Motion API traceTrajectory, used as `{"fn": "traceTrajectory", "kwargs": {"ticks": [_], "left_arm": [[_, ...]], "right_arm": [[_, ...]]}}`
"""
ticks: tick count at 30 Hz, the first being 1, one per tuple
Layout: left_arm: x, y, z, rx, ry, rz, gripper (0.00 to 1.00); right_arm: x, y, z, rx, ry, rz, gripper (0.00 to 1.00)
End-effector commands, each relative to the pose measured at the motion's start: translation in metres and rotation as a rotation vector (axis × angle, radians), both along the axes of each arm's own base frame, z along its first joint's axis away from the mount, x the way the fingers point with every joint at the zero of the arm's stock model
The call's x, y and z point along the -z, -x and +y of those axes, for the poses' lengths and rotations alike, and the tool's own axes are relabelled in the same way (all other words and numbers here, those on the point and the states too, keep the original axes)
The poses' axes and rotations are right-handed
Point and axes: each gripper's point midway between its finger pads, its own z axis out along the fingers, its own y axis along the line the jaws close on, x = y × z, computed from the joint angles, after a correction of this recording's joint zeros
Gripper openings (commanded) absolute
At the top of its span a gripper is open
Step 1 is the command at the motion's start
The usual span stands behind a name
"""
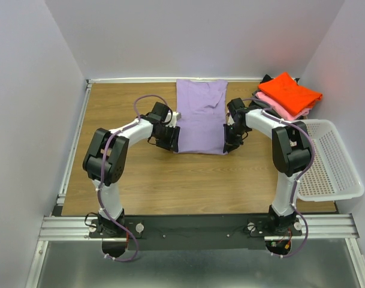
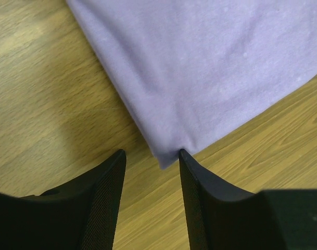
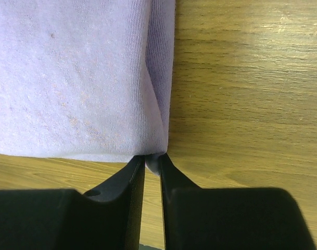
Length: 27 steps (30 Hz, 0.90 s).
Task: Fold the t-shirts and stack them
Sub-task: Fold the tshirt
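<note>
- The large, plain lavender-purple t-shirt (image 1: pixel 200 117) of soft cloth lies flat as a long strip on the brown wooden table (image 1: pixel 170 180). Its far end is at the table's far edge and its near hem is about halfway to the near edge. Both long sides look folded in.
- At the near right corner of that hem, the right gripper (image 3: pixel 150 157) has its black jaws drawn almost together, with the doubled corner of cloth pinched between the tips.
- At the near left corner, the left gripper (image 2: pixel 151 152) has its jaws apart, astride the corner tip. The cloth touches the inner face of one finger, but nothing is clamped yet.
- The step in hand, as I judge it, is taking both near corners for the crosswise fold, the lengthwise folds being done.
- The next move calls for the left jaws to close on all layers of their corner. Both arms should then lift together and carry the hem towards the far edge, keeping it level so the strip neither skews nor opens.
- Near the table's far right corner sits the stack: a folded orange-red t-shirt (image 1: pixel 290 91) on a folded pink t-shirt (image 1: pixel 278 107), with a dark grey garment (image 1: pixel 267 78) barely showing behind. The purple shirt belongs on top once folded.
- A white plastic mesh basket (image 1: pixel 332 162) rests at the right edge, apart from the purple shirt.
</note>
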Motion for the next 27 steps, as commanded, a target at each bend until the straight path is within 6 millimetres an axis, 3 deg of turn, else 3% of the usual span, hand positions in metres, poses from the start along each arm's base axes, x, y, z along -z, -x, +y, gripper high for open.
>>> {"fn": "traceTrajectory", "kwargs": {"ticks": [1,4,12,15,17,22,25,27], "left_arm": [[0.015,0.012,-0.013,0.037,0.000,0.057,0.54],[0.018,0.014,-0.014,0.035,-0.016,0.070,0.52],[0.029,0.028,-0.005,0.004,-0.068,0.122,0.29],[0.029,0.035,0.000,-0.007,-0.078,0.133,0.25],[0.028,0.038,0.001,-0.004,-0.071,0.125,0.25],[0.026,0.039,-0.002,0.011,-0.050,0.114,0.10],[0.025,0.039,-0.002,0.021,-0.049,0.110,0.01],[0.023,0.039,-0.001,0.020,-0.052,0.102,0.00]], "right_arm": [[0.024,-0.003,-0.010,-0.019,0.060,-0.022,0.22],[0.023,-0.002,-0.010,-0.018,0.060,-0.023,0.22],[0.020,-0.001,-0.012,-0.015,0.066,-0.030,0.20],[0.019,-0.002,-0.013,-0.015,0.065,-0.034,0.19],[0.018,-0.002,-0.012,-0.015,0.064,-0.036,0.15],[0.012,0.001,-0.011,-0.023,0.050,-0.037,0.04],[0.001,0.006,-0.012,-0.034,0.044,-0.037,0.02],[-0.005,0.013,-0.013,-0.047,0.043,-0.027,0.02]]}}
